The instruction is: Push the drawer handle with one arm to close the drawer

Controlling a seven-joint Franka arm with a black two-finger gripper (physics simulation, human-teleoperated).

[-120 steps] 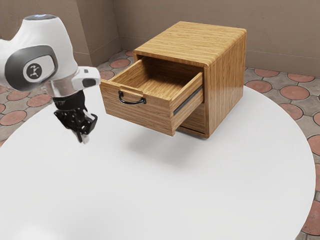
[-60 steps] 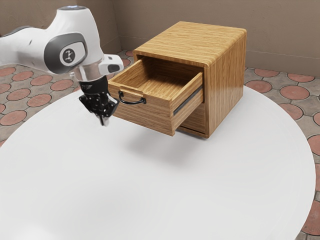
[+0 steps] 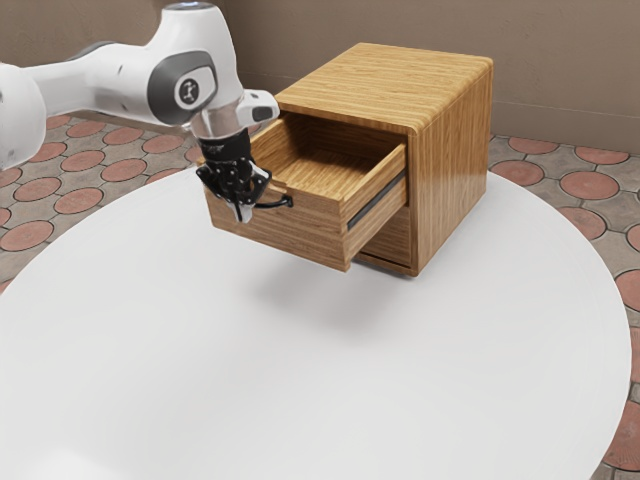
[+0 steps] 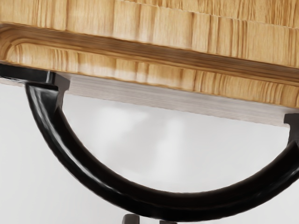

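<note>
Where the black gripper (image 3: 243,213) stands at the drawer front (image 3: 290,238), it covers part of the handle (image 3: 272,205) in the exterior view, and whether the two touch I cannot tell. How far open the gripper is, and whether it has hold of anything, I cannot tell either. One end of the handle is cut off by the wrist view's edge, and the arm (image 3: 95,82) runs out past the exterior view's left. Below the pulled-out upper drawer (image 3: 325,170), shade and the drawer itself hide much of the lower front (image 3: 388,238). The cabinet (image 3: 380,85) sits on a round white table (image 3: 330,370) with a soft shadow across it. Around the table lies a floor (image 3: 590,186) of reddish rounded tiles set in grey, meeting plain brown walls (image 3: 360,20). The cabinet is striped, honey-coloured wood with rounded edges; the handle is a glossy black bow, and a dark rail (image 3: 376,202) lines the drawer's side.
</note>
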